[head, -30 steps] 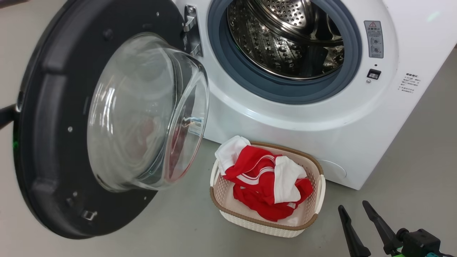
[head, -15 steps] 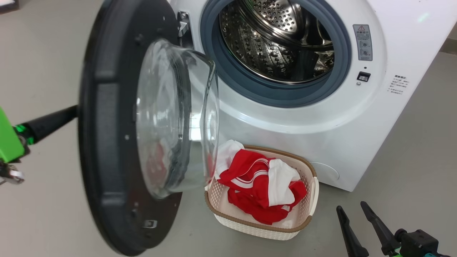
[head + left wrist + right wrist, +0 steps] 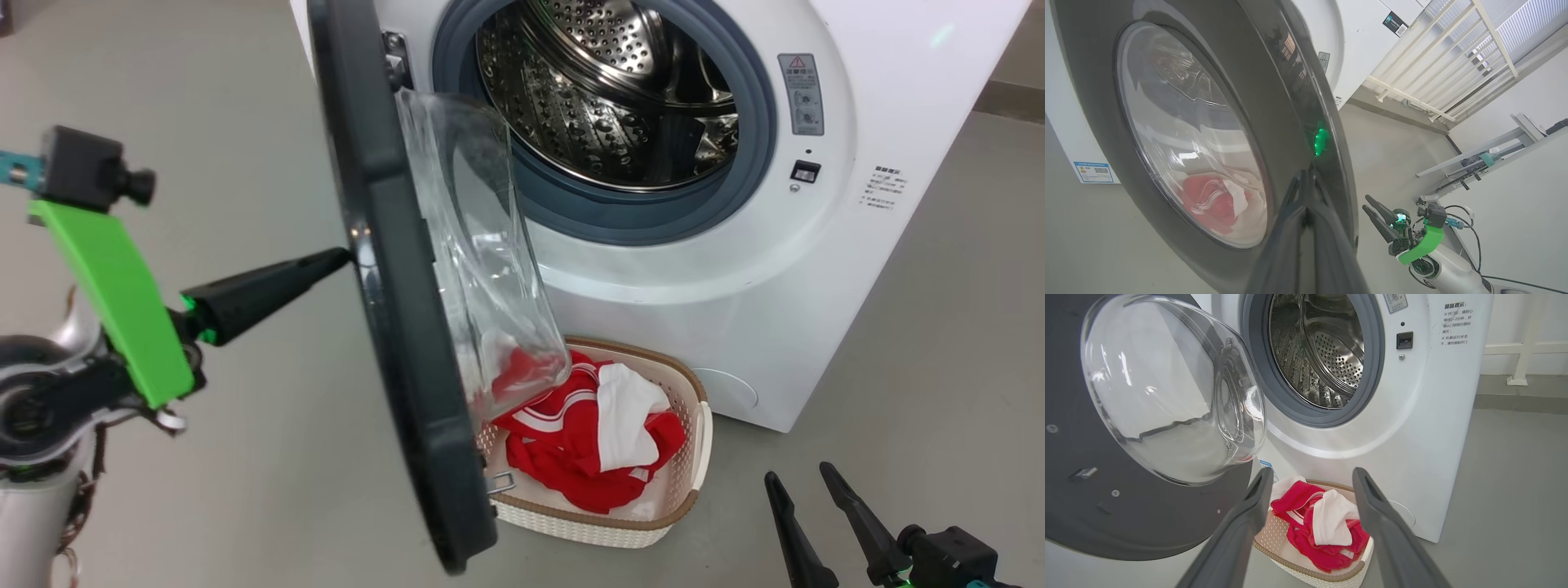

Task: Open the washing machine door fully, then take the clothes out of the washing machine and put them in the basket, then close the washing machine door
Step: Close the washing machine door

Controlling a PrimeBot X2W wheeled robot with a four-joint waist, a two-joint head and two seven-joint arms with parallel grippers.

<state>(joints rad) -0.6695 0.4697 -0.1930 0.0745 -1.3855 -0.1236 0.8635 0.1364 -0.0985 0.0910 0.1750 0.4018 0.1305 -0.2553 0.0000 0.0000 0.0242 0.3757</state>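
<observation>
A grey floor runs under everything, with a white railing along the far wall in the left wrist view. The washer stands on the floor with its round opening uncovered, grey gasket ringing the steel drum. The door hangs from its hinge on the left of the opening. It stands out from the washer's front, nearly edge-on to the head camera, with its glass bowl bulging toward the washer side. The left pincer has its fingers together, and their joined tip rests against the door's outer face at the black rim, about halfway up. In the left wrist view the glossy rim mirrors the dark fingers and a green light. The basket sits on the floor just in front of the washer, below the opening, its near left corner hidden behind the door's lower edge in the head view. The clothes lie heaped inside it, red folds with a white panel on top, and one part shows through the glass bowl. The right pincer hangs low at the lower right, well apart from the basket. Its fingers are spread wide with nothing between them, and they point toward the washer.
</observation>
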